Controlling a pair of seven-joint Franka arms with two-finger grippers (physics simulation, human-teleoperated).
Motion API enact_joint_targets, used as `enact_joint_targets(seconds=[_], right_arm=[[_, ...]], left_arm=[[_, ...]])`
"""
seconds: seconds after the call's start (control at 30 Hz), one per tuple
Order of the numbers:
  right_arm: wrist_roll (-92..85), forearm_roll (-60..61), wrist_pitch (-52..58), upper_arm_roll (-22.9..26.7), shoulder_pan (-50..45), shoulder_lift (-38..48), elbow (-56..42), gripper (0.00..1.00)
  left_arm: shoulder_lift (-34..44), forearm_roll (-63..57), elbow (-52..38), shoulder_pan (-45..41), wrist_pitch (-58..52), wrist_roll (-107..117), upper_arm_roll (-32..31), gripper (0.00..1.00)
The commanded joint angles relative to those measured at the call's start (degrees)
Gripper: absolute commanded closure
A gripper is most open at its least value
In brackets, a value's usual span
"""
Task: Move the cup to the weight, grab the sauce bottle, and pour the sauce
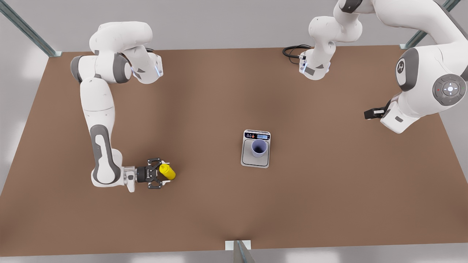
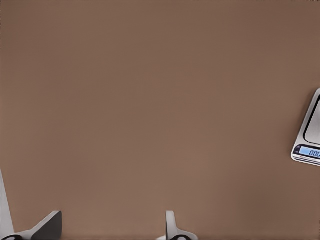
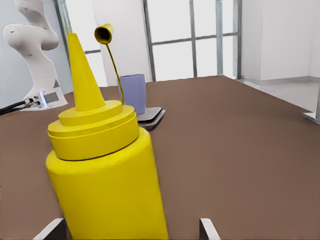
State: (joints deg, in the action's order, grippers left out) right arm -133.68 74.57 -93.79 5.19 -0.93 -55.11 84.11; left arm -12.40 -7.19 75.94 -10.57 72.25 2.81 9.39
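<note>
Cup (image 1: 259, 148) already stands on the weight (image 1: 255, 160), centre-right of the front view, so what remains is lifting the sauce bottle (image 1: 168, 171) and pouring. Bottle is at lower left of the front view, between the fingers of the right tool (image 1: 163, 173), which comes in low and sideways. Fingers sit spread on either side of the bottle, not clearly pressing it; I read the tool as apart, grasp not closed.

Risks, as judgement:
- closing off-centre could push or tip the bottle, since it stands upright on the tabletop (image 1: 329, 204) and the body looks smooth and round
- clamping too hard on a squeeze bottle may spurt sauce before it is over the cup
- cup is narrow, and the cap hangs open on its strap, so a tilt short of the cup would spill on the weight's plate or display
- a knock from the bottle or arm could shift the cup off the weight

Left tool (image 1: 373, 114) waits at the right edge of the front view, well apart from everything; its fingers (image 2: 47, 227) show spread, nothing between them.

Right wrist view shows the open flip cap (image 3: 104, 34) and nozzle, which the front view does not resolve. Left wrist view catches the weight's lit display (image 2: 310, 151). Front view alone gives the bottle-to-cup gap
</note>
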Motion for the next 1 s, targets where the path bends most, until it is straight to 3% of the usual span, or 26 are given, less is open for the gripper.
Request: enact_joint_targets(seconds=[0.0,0.2,0.4,0.5,0.6,0.73,0.8,0.83,0.9,0.97], right_arm=[[0.0,-0.04,0.01,0.0,0.14,0.0,0.0,0.0],[-0.09,-2.59,2.47,0.35,2.52,0.18,0.79,0.0],[1.05,-16.3,9.15,0.44,10.86,2.9,2.11,0.0],[20.64,-25.88,11.18,6.15,10.51,6.94,-5.18,0.0],[52.72,-36.78,10.74,6.15,10.52,9.32,-14.5,0.0],[77.77,-49.17,9.33,7.47,7.62,10.55,-21.88,0.0],[89.81,-53.21,4.85,12.48,-0.21,15.99,-19.17,0.0],[98.51,-56.99,4.14,12.39,-0.47,19.51,-17.76,0.0],[109.15,-65.43,0.02,8.18,-0.12,28.47,-10.11,0.0],[116.8,-65.87,0.28,6.33,-0.73,34.54,-7.38,0.0]], left_arm=[[0.01,-0.01,0.0,0.03,0.0,0.0,-0.08,0.0],[0.01,-0.01,0.0,0.03,0.0,0.0,0.01,0.0],[0.01,-0.01,0.0,0.03,0.0,0.0,0.01,0.0],[0.01,-0.01,0.0,0.03,0.0,0.0,0.01,0.0],[-0.08,-0.01,-0.09,0.03,-0.09,0.09,0.01,0.0],[0.01,0.07,-0.09,-0.06,-0.7,0.0,0.01,0.0],[0.01,0.07,-0.09,-0.06,-0.79,0.0,0.01,0.0],[0.01,0.07,-0.09,-0.06,-0.88,0.09,-0.08,0.0],[-0.08,-0.01,-0.09,-0.24,-0.88,0.09,0.01,0.0],[-0.43,-0.1,-0.18,-0.24,-0.79,0.44,0.01,0.0]])
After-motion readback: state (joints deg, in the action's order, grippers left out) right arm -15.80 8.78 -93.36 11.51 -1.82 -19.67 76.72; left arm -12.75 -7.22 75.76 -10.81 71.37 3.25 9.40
